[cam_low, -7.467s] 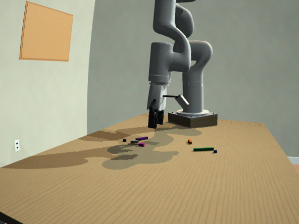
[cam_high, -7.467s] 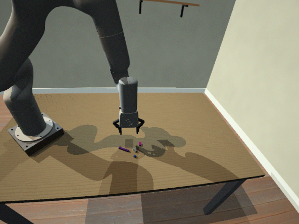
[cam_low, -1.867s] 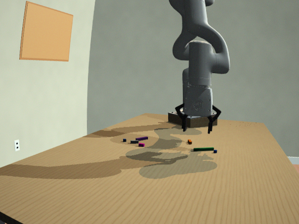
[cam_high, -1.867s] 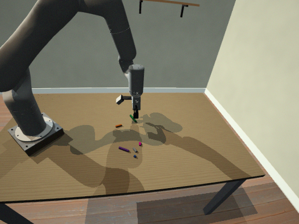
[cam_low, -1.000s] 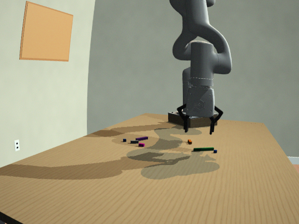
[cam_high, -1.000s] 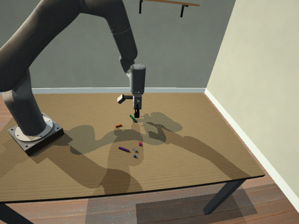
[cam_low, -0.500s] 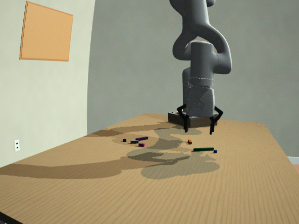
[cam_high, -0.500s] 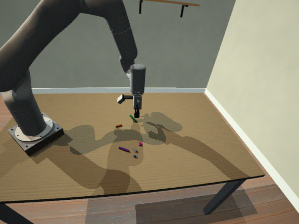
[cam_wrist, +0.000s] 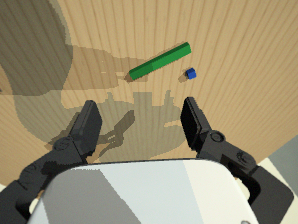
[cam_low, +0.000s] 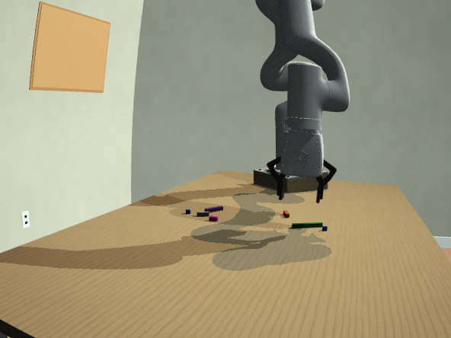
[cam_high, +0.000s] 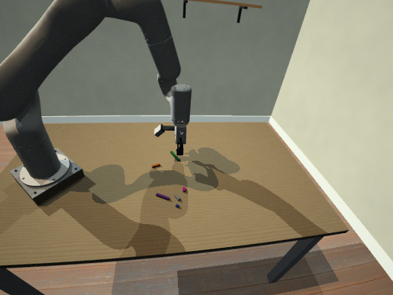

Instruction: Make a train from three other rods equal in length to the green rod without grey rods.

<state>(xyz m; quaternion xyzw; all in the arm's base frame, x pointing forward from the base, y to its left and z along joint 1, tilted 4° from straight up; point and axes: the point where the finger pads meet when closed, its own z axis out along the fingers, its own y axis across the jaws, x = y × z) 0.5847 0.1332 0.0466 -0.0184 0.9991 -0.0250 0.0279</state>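
My gripper [cam_high: 180,154] [cam_low: 299,200] [cam_wrist: 141,109] is open and empty, above the table near the green rod. The green rod [cam_high: 174,155] [cam_low: 307,225] [cam_wrist: 160,61] lies flat. A blue rod [cam_low: 324,228] [cam_wrist: 191,74] lies near one end of it; it is hidden in the top view. The orange rod [cam_high: 156,165] [cam_low: 286,214] lies apart. The purple rod [cam_high: 162,196] [cam_low: 214,209], magenta rod [cam_high: 184,189] [cam_low: 213,218], grey rod [cam_high: 177,197] [cam_low: 203,214] and a second blue rod [cam_high: 177,206] [cam_low: 187,212] lie loosely grouped, not in one line.
The arm's base [cam_high: 46,176] [cam_low: 305,184] stands at one end of the table [cam_high: 232,212] [cam_low: 343,297]. Shadows of the arm fall across the rods' area. A wall shelf [cam_high: 222,3] and a board [cam_low: 70,49] hang on the walls.
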